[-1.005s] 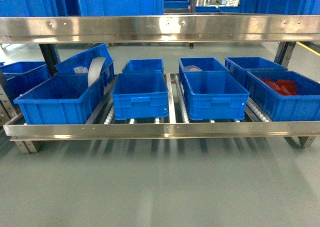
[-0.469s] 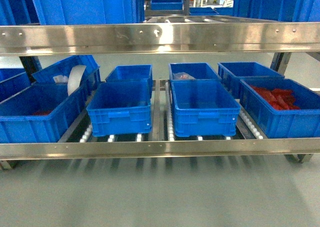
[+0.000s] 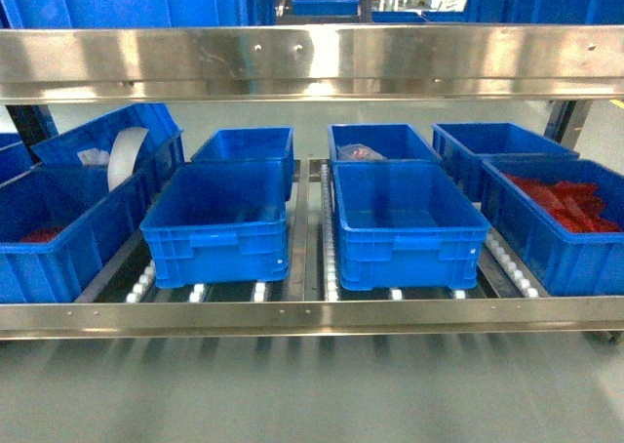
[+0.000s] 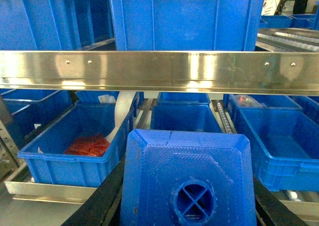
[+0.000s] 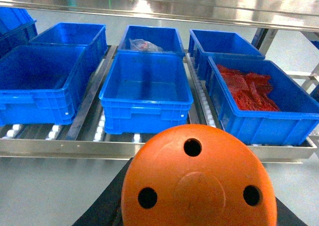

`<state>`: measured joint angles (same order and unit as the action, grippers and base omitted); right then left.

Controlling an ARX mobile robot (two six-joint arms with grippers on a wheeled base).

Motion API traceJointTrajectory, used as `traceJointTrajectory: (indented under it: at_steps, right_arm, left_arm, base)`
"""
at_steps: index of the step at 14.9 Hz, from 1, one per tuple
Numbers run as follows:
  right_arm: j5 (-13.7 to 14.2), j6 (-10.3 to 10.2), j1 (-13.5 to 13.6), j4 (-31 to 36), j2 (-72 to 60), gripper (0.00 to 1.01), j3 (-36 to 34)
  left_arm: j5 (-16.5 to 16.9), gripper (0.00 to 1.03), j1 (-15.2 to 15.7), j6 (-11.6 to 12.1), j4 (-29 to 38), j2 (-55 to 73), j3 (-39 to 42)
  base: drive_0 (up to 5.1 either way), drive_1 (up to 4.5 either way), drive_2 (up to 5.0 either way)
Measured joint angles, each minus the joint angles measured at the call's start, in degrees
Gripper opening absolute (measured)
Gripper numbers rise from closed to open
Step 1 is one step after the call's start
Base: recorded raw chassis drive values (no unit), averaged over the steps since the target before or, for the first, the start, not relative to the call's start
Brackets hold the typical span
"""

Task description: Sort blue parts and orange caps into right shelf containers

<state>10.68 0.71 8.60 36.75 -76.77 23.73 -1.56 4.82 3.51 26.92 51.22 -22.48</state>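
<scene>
A blue part [image 4: 187,181], a box-shaped block with a round cross-ribbed knob facing the camera, fills the bottom of the left wrist view. My left gripper [image 4: 187,203] is shut on it, with its black fingers [image 4: 104,198] showing on either side. An orange cap [image 5: 199,181] with three small holes in its domed top sits in my right gripper [image 5: 199,208], which is shut on it. Both are held in front of the right shelf [image 3: 312,316], short of its front rail. Open blue containers [image 3: 405,219] stand on its rollers. Neither gripper shows in the head view.
An upper steel rail [image 3: 312,62] crosses above the bins. The middle-left bin [image 3: 219,223] and the middle-right one look empty. The right bin [image 3: 561,219] and the left bin [image 4: 75,146] hold red pieces. A tilted bin [image 3: 107,145] holds a white strip. A bagged item [image 5: 142,46] lies in a rear bin.
In the head view the shelf and bins have grown larger and the front rail sits lower in the frame; the camera has come closer to the shelf.
</scene>
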Motion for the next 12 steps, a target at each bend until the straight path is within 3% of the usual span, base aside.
traceJointTrajectory:
  at_steps: [10, 12]
  right_arm:
    - [0.00, -0.02, 0.00, -0.37, 0.00, 0.44, 0.02]
    - [0.00, -0.02, -0.02, 0.20, 0.00, 0.44, 0.13]
  left_arm:
    - [-0.11, 0.44, 0.04, -0.02, -0.15, 0.02, 0.00]
    - [-0.11, 0.44, 0.04, 0.00, -0.07, 0.04, 0.00]
  base:
    - [0.1, 4.05, -3.9]
    - [0.1, 1.72, -1.5]
